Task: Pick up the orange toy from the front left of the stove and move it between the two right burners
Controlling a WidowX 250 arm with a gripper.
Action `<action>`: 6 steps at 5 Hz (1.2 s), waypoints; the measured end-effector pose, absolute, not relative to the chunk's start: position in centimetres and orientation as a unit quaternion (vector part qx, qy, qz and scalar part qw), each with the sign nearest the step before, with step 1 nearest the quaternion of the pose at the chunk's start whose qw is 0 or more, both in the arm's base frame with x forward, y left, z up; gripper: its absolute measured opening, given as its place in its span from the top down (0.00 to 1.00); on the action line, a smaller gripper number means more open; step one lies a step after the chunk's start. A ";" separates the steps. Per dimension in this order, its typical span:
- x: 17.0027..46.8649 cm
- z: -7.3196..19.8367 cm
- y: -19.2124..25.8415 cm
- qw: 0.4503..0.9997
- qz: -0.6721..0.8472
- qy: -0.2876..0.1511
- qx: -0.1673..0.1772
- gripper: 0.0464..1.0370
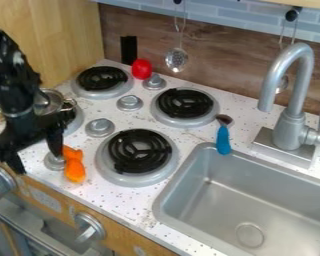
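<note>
Gripper is spread wide, w/ nothing btwn its fingers, over the counter's front edge. You've got the orange toy lying just beside one fingertip, btwn a small grey knob & the front burner; can't tell if they touch. Metal pot sits behind the gripper, blue-handled utensil nr the sink.
</note>
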State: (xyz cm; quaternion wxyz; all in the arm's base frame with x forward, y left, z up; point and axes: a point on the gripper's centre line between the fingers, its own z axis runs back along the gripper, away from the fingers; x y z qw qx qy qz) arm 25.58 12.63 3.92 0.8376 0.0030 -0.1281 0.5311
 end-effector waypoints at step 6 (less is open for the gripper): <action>25.2 7.6 12.8 0.836 0.517 -0.172 -0.062 0.04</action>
